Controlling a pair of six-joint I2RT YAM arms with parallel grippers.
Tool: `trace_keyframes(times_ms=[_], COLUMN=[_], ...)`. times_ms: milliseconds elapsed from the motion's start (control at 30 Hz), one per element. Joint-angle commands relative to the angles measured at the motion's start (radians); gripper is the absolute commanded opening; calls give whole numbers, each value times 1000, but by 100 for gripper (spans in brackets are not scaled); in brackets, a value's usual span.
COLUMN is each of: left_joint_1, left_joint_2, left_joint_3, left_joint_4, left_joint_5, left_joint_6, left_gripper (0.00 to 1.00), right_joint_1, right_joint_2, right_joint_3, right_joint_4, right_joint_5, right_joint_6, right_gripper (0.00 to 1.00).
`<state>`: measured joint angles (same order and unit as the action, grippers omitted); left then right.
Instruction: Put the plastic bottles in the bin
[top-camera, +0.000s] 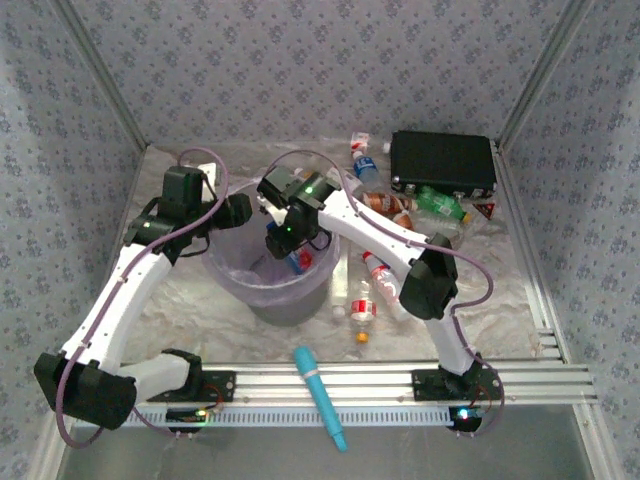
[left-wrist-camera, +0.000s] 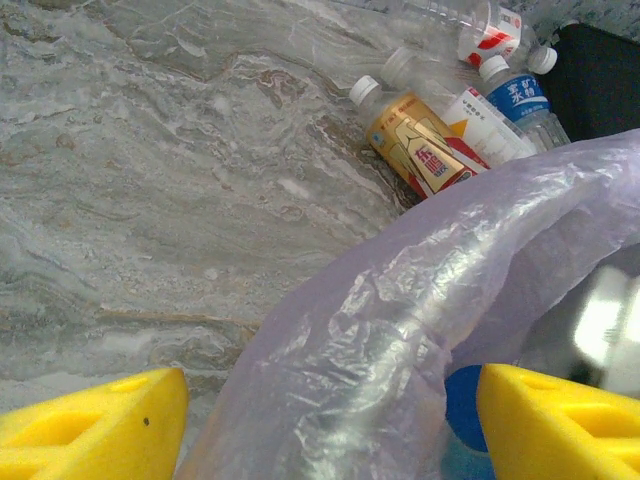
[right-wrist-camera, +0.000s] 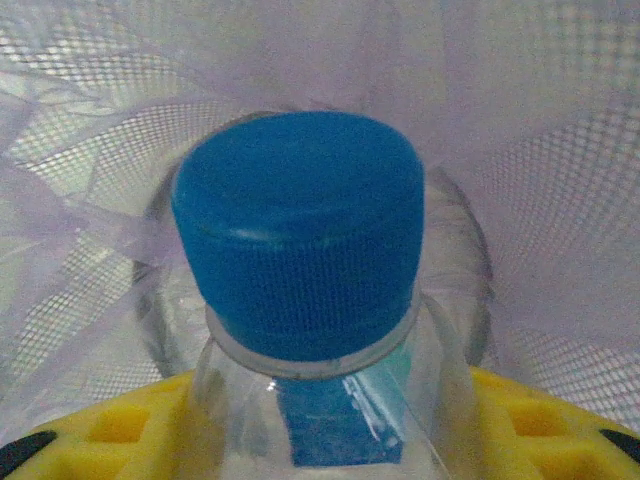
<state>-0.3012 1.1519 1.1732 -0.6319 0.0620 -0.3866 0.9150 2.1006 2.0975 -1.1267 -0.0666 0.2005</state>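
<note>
The pale-lilac bin stands at mid-table with a crinkled film liner. My right gripper hangs over its mouth, shut on a clear bottle with a blue cap and blue label; the cap points up toward the wrist, and yellow fingers press its body from both sides. My left gripper sits at the bin's back-left rim, open, its fingers wide apart with the liner's edge between them. Several plastic bottles lie right of the bin: an orange-labelled one, a blue-labelled one, a red-labelled one.
A flat black case lies at the back right with a green bottle along its front. A teal stick-shaped tool rests across the near rail. Patterned walls close off the table's back and sides. Marbled tabletop lies bare left of the bin.
</note>
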Motion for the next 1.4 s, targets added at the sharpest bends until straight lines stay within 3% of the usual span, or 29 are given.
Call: trace_keyframes(times_ms=[0,300,533,867,1000,1100,1367], left_joint_1=[5,5,5,5,5,3,5], left_joint_2=[-1,6,6,25,26,27,26], left_joint_3=[-32,-21,-9,15,17,16,20], left_joint_4=[-52,-20,-23,-31,-27,-22,-18], left_joint_5=[-11,-8,-20,-21,-22,-21,-16], left_joint_6=[-6,-5,0,5,8,15,26], left_gripper=[76,76,76,76,76,76,76], right_joint_1=[3,-1,3,-20,-83,-159,-373], right_joint_2=[2,-38,-78,-273,-385,-445,-593], right_joint_3=[-42,-41,13,161,68,-13,-475], right_joint_4=[72,81,53,0,66,37,-7], right_joint_5=[-1,-2,-5,35,-9,24,72], right_joint_6=[35,32,25,-47,-41,-28,36], right_gripper=[43,76,77,76,77,77,77])
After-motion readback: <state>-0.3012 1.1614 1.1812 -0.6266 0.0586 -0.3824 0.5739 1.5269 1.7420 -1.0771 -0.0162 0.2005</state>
